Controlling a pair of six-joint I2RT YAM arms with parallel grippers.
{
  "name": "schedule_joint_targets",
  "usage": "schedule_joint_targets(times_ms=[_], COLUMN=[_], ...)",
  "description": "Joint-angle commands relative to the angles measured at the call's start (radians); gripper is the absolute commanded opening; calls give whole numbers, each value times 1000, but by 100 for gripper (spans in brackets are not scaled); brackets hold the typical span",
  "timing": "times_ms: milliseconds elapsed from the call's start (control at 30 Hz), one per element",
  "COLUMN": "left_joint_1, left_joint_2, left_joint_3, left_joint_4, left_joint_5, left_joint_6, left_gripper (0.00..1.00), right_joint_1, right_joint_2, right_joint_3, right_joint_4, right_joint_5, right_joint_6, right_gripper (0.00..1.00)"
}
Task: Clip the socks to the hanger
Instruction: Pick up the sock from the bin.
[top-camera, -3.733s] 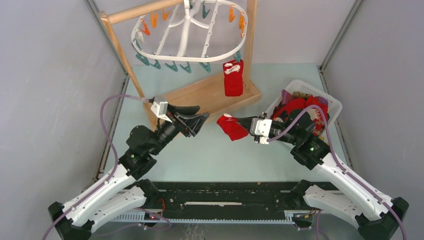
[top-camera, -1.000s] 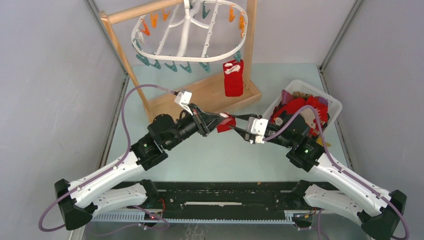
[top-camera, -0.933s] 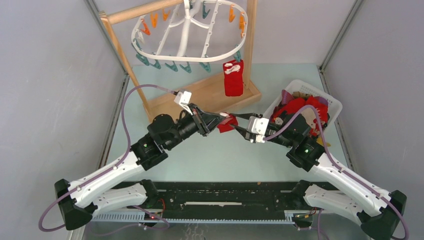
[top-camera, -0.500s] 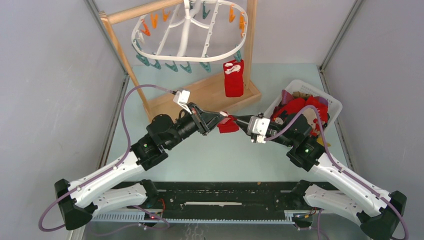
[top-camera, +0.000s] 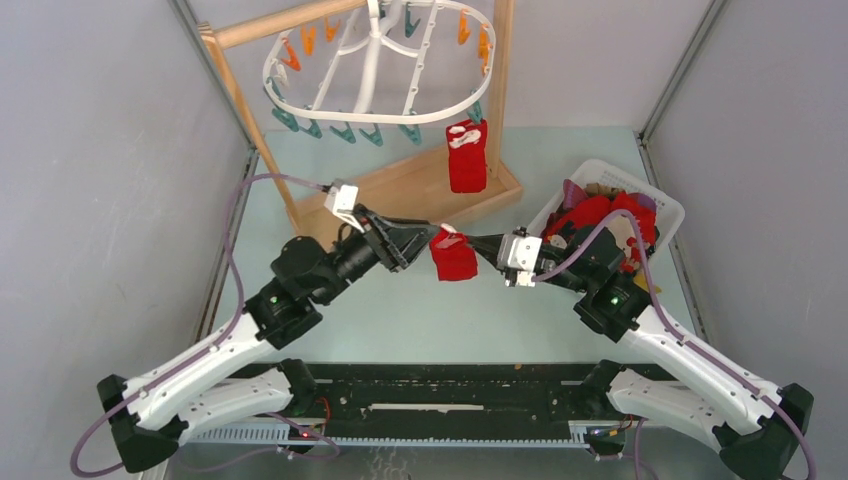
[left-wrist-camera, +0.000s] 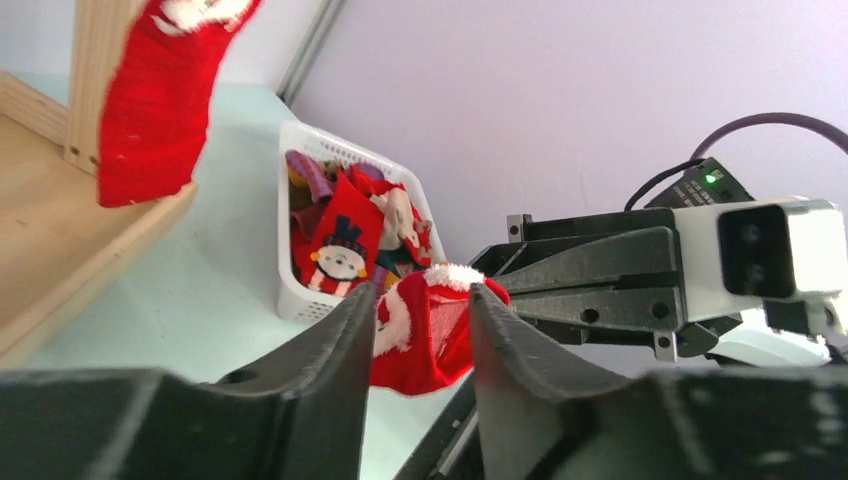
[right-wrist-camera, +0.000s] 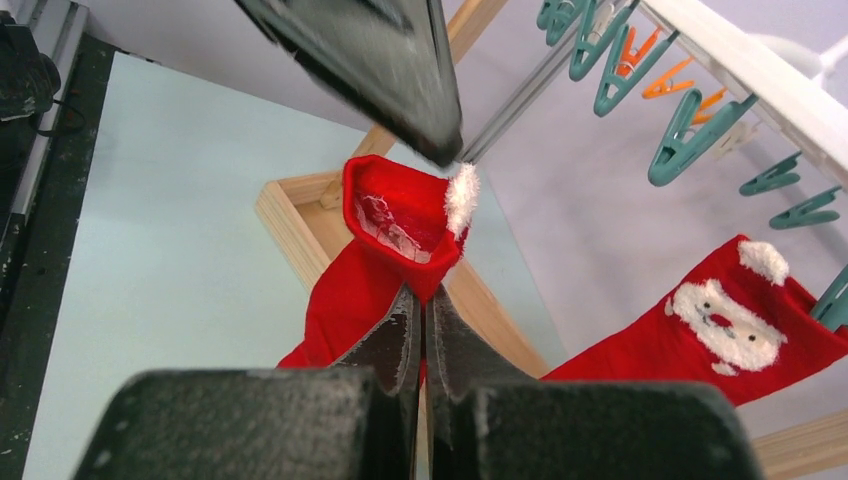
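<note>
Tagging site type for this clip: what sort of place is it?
Probably a lab test cell: plain grey panel walls, two robot arms bolted to the table, staged sock hanger on a wooden stand.

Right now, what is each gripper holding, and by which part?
The right gripper is shut on the red sock, pinching the rim of its open cuff. The left gripper is open beside that cuff and holds nothing.

text: none readable | labels, brands, numbers, signs: none legible in any view
</note>
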Motion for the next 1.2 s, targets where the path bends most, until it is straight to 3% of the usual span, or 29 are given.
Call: schedule_joint_targets(times_ms=[0,133,233,467,567,800,933,1167], left_joint_1=[53,107,151,223,223,221,204,161], left_joint_2=[-102,-168,-176,-134,-121,-110,-96,-26], left_joint_3=[-81,-154,-189,-290,-332,-357,-388,-361], left_joint_4=[66,155,253,522,561,556,536,538], left_joint_5=[30,41,79,214,333,433,398,345], left_joint_6=[103,197,267,280,318,323,396,465], left_gripper=[51,70,79,81,83,84,87,83], right_joint_1=[-32,-66,-97,-129,-122,-102,-88,-72], right_joint_2=[-5,1,16,56,63,91,111,134], right_joint_3=[27,36,50,96,97,107,132,154], right_joint_4=[-6,-15,-18,-8,0,23,26,24], right_joint_5=[-33,-55,-74,-102,-113,-133,-144,-148], right_joint_6=[57,96,121,141,141,153,162,176], right_gripper=[0,0,0,0,0,1,1,1])
